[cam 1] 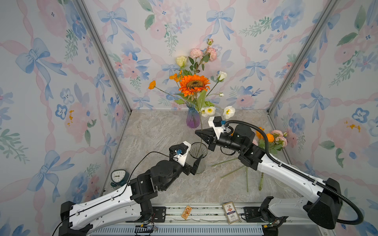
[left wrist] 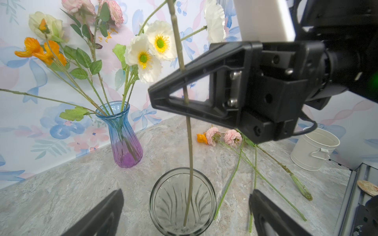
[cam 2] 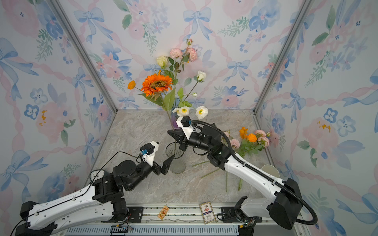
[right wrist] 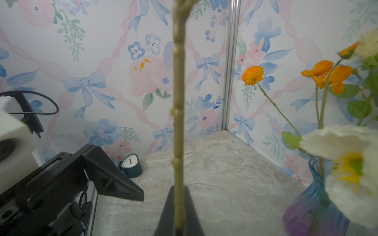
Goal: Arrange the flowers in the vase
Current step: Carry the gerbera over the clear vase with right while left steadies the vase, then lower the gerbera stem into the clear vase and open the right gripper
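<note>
Right gripper (cam 1: 198, 132) clenched on long-stemmed orange gerbera (cam 1: 194, 84), foot inside clear glass vase (left wrist: 204, 204) at worktop (cam 1: 153, 139) centre; left gripper (left wrist: 186, 194) released, jaws flanking vase; open room leftward

Setting: staged robot test cell, not a home. Marble-look tabletop (cam 1: 159, 132) boxed on three sides by watercolour wallpaper (cam 1: 245, 61) panels joined by bare aluminium posts (cam 1: 102, 55). Slotted aluminium rail (cam 1: 204, 212) at 6 o'clock carries two robot arms (cam 1: 106, 204). Props: desk clock (cam 1: 118, 176) at 8 o'clock, white pail (cam 2: 270, 170) at 4 o'clock.
</note>
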